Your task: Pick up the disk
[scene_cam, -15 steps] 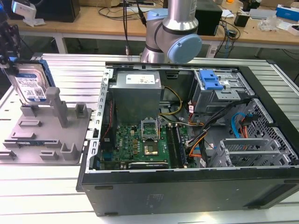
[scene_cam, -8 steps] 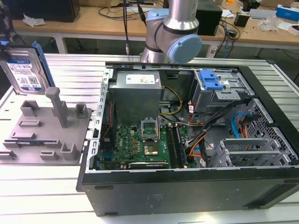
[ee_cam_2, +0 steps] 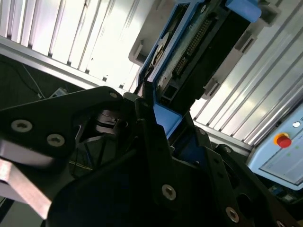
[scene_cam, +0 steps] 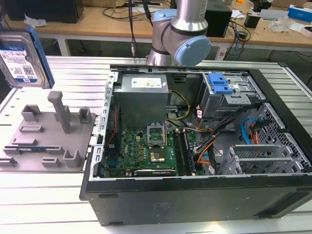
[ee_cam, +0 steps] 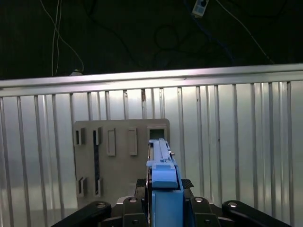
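Item: the disk (scene_cam: 22, 58), silver drive with white-and-blue label and blue side rails. Location: raised clear of the counter (scene_cam: 44, 204), at the far end of the exterior view's left, above and beyond the grey holder (scene_cam: 48, 136); touching neither holder nor counter.

Step in hand: by these pictures the pick-up is made; the disk hangs on edge in the air, label towards the exterior camera. In the first wrist view its blue rail (ee_cam: 164, 177) stands edge-on, directly over the holder (ee_cam: 120, 156) far below on the ribbed counter (ee_cam: 236, 142).

Gripper (ee_cam_2: 151, 101): jaws drawn in and pinching the disk (ee_cam_2: 189, 61) across its flat faces, near one end; the connector edge and rail run outward from the grip.

Next move calls for: judged only, steady clamping, since the disk is gripped near one end and could tilt.

Also present: open computer case (scene_cam: 195, 146), the exterior view's right, with blue drive-bay bracket (scene_cam: 219, 84) inside.
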